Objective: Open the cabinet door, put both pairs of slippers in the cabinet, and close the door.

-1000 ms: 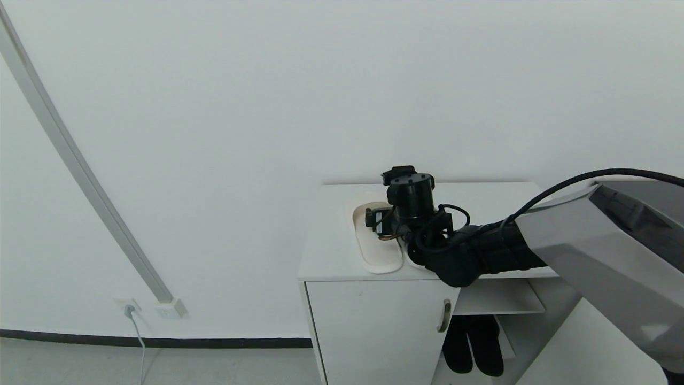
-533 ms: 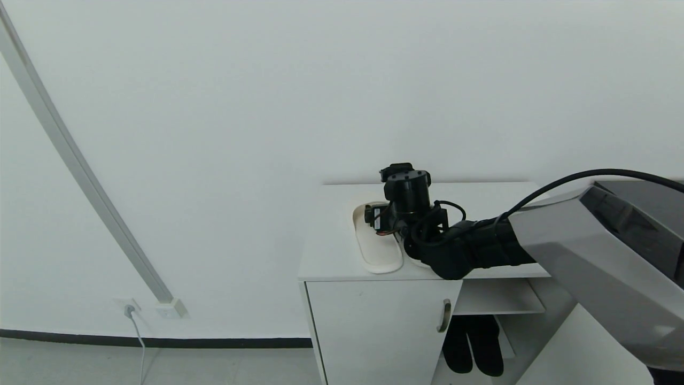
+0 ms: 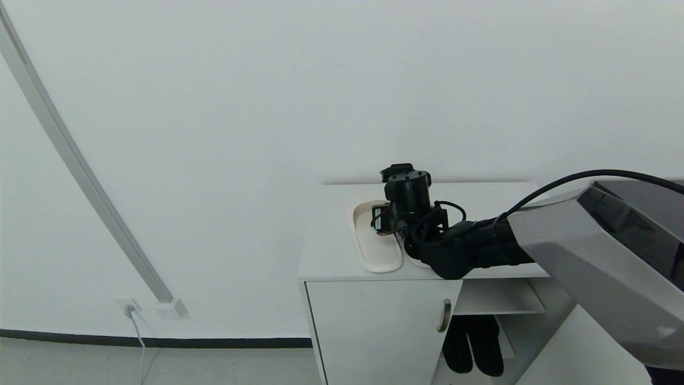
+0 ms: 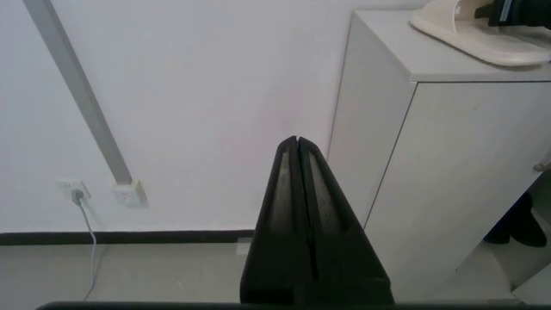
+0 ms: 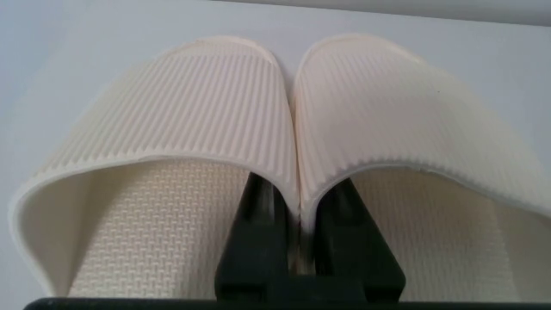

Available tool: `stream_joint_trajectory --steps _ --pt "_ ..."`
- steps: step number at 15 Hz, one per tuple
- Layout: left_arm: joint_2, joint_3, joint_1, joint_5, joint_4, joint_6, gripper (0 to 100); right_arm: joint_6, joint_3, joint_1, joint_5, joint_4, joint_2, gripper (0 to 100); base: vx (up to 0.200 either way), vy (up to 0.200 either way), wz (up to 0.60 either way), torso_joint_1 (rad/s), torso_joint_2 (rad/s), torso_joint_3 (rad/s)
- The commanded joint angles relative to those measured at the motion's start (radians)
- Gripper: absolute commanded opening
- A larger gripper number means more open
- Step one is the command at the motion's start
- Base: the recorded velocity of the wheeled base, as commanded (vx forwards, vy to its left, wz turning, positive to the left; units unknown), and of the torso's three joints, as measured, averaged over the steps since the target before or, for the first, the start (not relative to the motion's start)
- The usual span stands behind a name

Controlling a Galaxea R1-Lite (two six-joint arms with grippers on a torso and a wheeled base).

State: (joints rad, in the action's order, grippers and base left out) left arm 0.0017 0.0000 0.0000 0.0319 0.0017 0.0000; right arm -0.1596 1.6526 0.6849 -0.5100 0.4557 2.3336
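Here, off the cabinet's point(image 3: 331, 251) left side and a little higher than its top, the left gripper point(image 4: 297, 146) hangs with its fingers pressed flat together, holding nothing. On the cabinet's top, left of its middle, the cream slippers point(image 3: 374, 251) lie side by side and touching. Their long axes run from the cabinet's front edge towards its back, toes at the back. The right gripper point(image 5: 301, 226) comes in from the cabinet's front. One finger sits inside each slipper under its ribbed strap, clenched on the two adjoining inner edges. The cabinet's left door is closed, its handle point(image 3: 444, 315) at the inner edge. Right of it, under a shelf point(image 3: 497, 299), the black slippers point(image 3: 473, 347) lie paired, lengthwise front to back, beside the open door point(image 3: 582, 353).
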Motion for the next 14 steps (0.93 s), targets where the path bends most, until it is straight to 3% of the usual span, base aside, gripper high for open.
stream_joint_trajectory --steps 1,4,14 --pt "0.001 0.000 0.000 0.000 0.000 0.000 0 0.000 -0.016 0.001 -0.001 0.003 -0.033 0 0.000 0.000 0.00 0.000 0.00 0.000" --pt "0.001 0.000 0.000 0.000 0.000 0.002 0 -0.001 -0.094 0.015 0.001 0.017 -0.100 0 0.000 0.000 0.00 0.000 0.00 0.000" --pt "0.001 0.000 0.000 0.003 0.000 0.006 0 0.058 -0.846 0.044 0.246 0.277 -0.631 0 0.000 0.000 0.00 0.000 0.00 0.000"
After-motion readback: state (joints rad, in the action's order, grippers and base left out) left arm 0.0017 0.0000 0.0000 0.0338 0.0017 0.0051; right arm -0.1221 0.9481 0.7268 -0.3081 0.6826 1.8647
